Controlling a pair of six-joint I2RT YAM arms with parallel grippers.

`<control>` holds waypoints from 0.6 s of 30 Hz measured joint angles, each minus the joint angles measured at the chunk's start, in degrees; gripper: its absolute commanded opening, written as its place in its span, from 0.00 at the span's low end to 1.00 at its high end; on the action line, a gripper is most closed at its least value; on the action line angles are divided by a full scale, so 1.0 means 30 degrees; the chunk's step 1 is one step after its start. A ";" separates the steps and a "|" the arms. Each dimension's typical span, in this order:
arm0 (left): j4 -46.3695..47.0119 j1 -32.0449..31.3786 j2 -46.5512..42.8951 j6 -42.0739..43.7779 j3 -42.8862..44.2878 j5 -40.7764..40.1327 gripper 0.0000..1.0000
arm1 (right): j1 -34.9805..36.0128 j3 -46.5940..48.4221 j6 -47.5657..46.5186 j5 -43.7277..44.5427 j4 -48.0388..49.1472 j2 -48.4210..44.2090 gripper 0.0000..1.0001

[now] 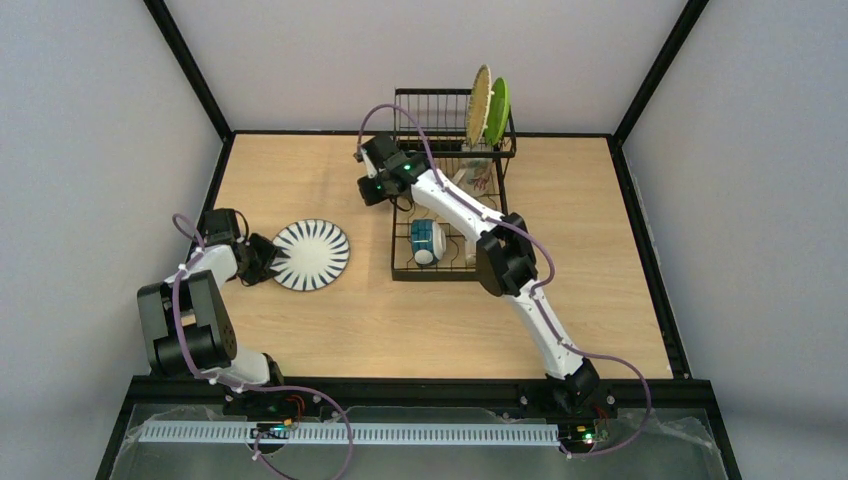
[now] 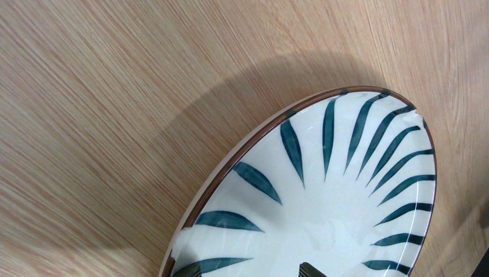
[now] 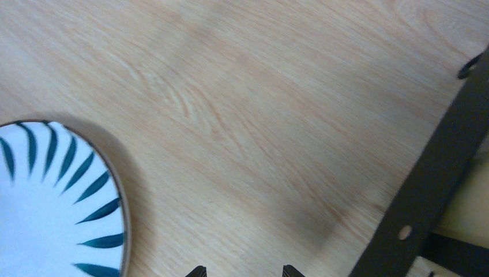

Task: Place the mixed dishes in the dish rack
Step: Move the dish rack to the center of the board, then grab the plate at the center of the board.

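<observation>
The striped plate is white with dark teal rays, the tan plate seemingly woven-patterned.

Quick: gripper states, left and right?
Left gripper: open, at the plate rim.
Right gripper: open, empty, beside the rack.
</observation>
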 measured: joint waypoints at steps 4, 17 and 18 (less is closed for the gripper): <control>-0.0124 0.0000 -0.0044 0.0073 0.0000 -0.0007 0.99 | 0.0539 0.0000 -0.0175 -0.0459 -0.0044 -0.0153 0.75; -0.0233 0.0000 -0.0087 0.0415 0.0000 0.0022 0.99 | 0.2820 0.0000 0.0794 -0.2390 -0.0044 -0.0175 0.77; -0.0240 0.0000 -0.0087 0.0444 0.0000 0.0022 0.99 | 0.2900 0.0000 0.0903 -0.2470 -0.0044 -0.0175 0.77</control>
